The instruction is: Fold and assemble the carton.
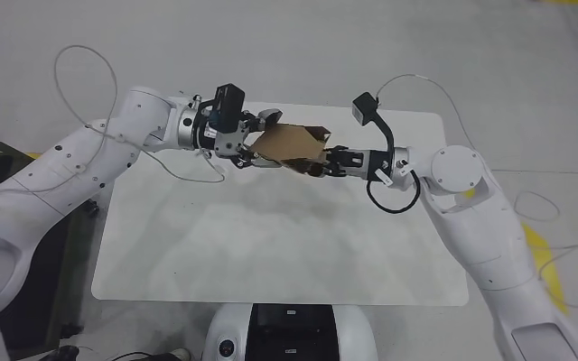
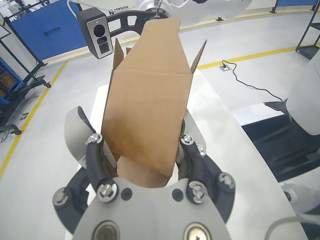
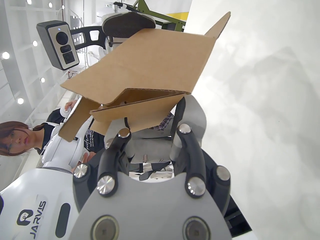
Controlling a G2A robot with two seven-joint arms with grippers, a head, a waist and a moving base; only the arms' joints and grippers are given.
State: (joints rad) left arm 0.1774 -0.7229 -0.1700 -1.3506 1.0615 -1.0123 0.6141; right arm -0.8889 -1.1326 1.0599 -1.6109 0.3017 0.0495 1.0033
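A brown cardboard carton [image 1: 289, 149] hangs in the air over the far middle of the white table [image 1: 271, 253], held between both arms. My left gripper [image 1: 264, 140] is half open around its left end; in the left wrist view the carton [image 2: 147, 106] runs away from the left gripper [image 2: 132, 114], its flaps standing open at the far end. My right gripper [image 1: 323, 164] is shut on the other end. In the right wrist view the right gripper [image 3: 150, 118] pinches a lower flap of the carton [image 3: 155, 61], which looks partly flattened and skewed. A left finger pad [image 3: 127, 23] presses its far edge.
The right wrist's camera on its black bracket [image 2: 97, 36] hangs close beside the carton's far flaps. Bare tabletop lies beneath and in front of the carton. A black cable [image 2: 250, 83] runs across the floor beyond the table.
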